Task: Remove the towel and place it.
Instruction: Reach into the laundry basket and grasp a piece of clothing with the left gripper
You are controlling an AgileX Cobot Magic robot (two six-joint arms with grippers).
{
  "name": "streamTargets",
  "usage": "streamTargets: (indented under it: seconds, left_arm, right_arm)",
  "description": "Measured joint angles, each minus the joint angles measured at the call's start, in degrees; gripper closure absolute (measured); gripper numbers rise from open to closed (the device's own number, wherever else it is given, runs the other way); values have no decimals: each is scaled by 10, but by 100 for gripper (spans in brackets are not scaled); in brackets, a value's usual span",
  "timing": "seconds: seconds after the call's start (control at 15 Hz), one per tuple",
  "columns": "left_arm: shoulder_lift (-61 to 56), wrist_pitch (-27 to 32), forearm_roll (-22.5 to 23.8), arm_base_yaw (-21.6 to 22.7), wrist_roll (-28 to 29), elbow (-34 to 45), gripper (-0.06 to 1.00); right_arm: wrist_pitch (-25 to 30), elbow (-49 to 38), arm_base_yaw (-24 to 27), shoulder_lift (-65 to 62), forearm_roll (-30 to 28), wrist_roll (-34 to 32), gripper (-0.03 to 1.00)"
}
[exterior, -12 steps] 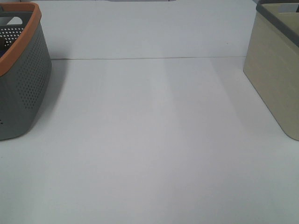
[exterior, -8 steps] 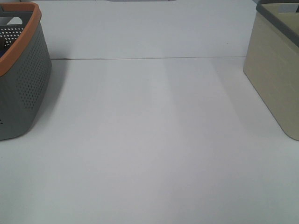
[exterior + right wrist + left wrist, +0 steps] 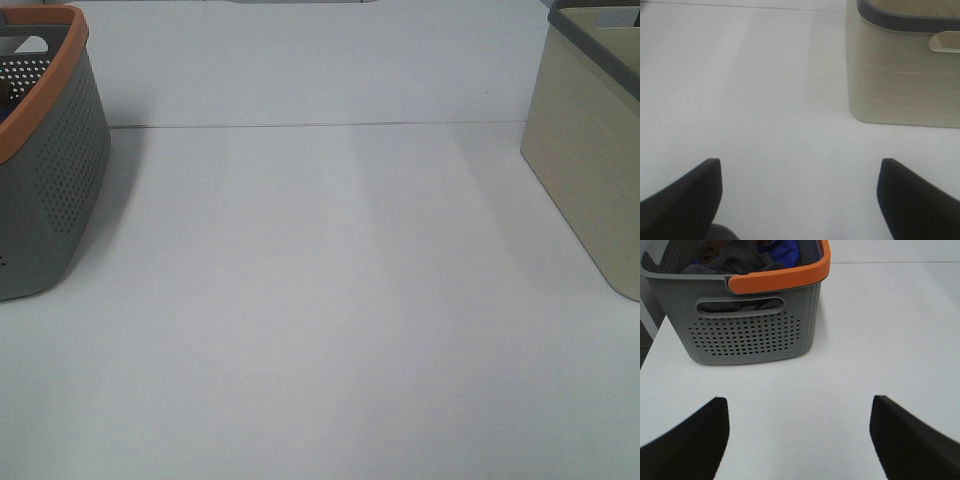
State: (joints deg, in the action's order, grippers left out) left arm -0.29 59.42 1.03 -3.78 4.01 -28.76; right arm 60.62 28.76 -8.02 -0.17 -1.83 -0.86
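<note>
where towel (image 3: 740,259) lies bunched in basket (image 3: 755,335), long axis unclear

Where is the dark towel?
In the left wrist view, the charcoal towel lies inside the grey orange-rimmed plastic basket, beside blue cloth, at the left of the white table.

High camera over table (image 3: 320,300), low wrist cameras — left facing grey basket (image 3: 750,335), right facing beige bin (image 3: 900,80)

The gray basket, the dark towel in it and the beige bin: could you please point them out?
gray basket (image 3: 745,340): left wrist view, perforated front wall.
dark towel (image 3: 740,260): left wrist view, bunched folds inside the gray basket.
beige bin (image 3: 900,85): right wrist view, side wall.
</note>
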Motion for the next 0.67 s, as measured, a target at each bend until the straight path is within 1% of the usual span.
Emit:
streamTargets:
  seconds: [0.67]
  left_arm:
    - [0,0,-1,0,0,0,21]
  right_arm:
    - [0,0,0,0,0,0,14]
